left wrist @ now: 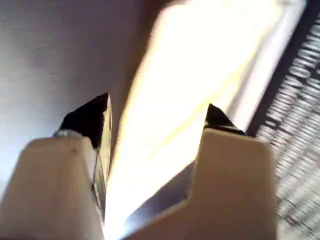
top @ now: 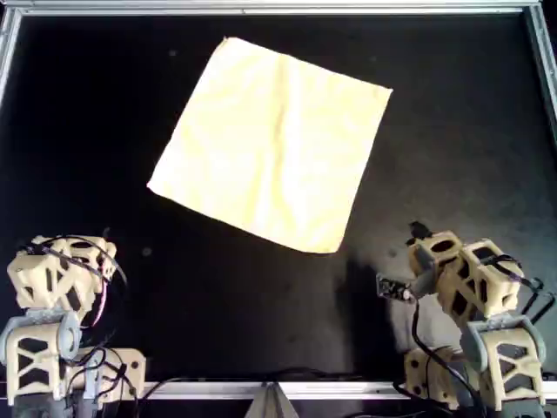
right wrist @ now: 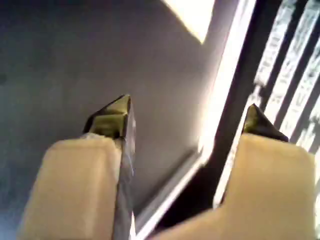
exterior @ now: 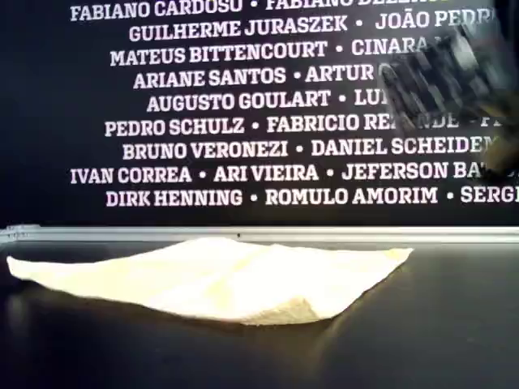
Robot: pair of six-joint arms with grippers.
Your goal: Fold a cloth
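Pale yellow square fabric cloth (top: 271, 144): laid flat and unfolded on the black table (top: 87, 131), nearer its far edge. Left hand (left wrist: 157, 117) and right hand (right wrist: 187, 117): both spread, empty, apart from it. Two adjacent corners are best pinched together.

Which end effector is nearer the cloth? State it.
Right. In the overhead view, the right end effector is close to the cloth's lower corner; the left end effector is farther, lower left.

Blurred cloth (left wrist: 200, 75); wall names (exterior: 268, 105) edge-cropped.
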